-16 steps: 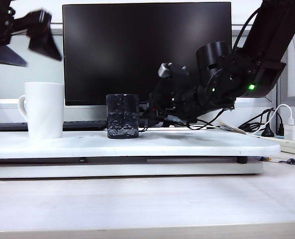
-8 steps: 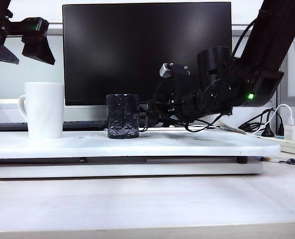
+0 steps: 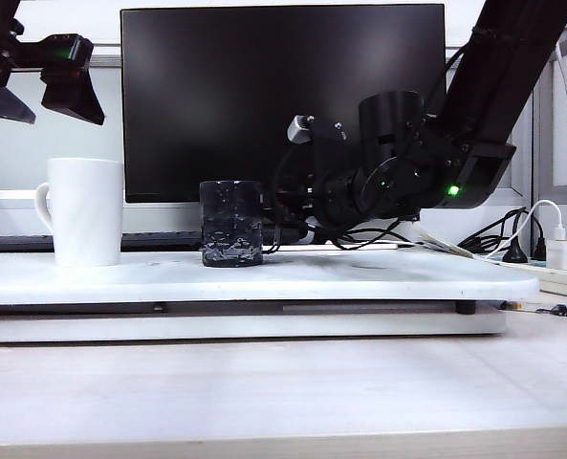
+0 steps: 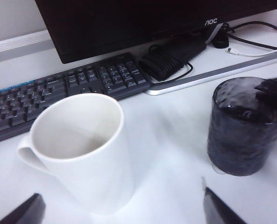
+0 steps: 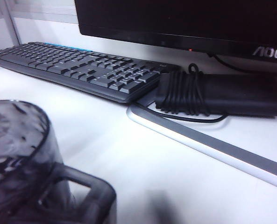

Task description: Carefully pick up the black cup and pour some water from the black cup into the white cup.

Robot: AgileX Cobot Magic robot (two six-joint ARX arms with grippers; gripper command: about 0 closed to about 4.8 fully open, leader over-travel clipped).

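The black cup (image 3: 231, 224) stands on the white board (image 3: 379, 277), a dark crinkly tumbler also in the left wrist view (image 4: 243, 128) and the right wrist view (image 5: 14, 154). To its left is the white cup (image 3: 85, 210), handle turned outward, its inside showing in the left wrist view (image 4: 77, 135). My right gripper (image 3: 269, 227) sits low at the black cup's right side. One finger (image 5: 82, 191) lies against the cup wall and the other is hidden. My left gripper (image 3: 39, 100) hangs open high above the white cup, nothing between its fingertips (image 4: 28, 210).
A black monitor (image 3: 283, 96) fills the back. A keyboard (image 5: 77, 70) and a cable-wrapped power brick (image 5: 217, 93) lie in front of it. A white charger (image 3: 558, 251) and cables sit at the right. The wooden desk (image 3: 283, 392) runs along the front.
My right arm has pushed leftward, up to the black cup, which has shifted slightly left. My left gripper turned a little at first, then kept still.
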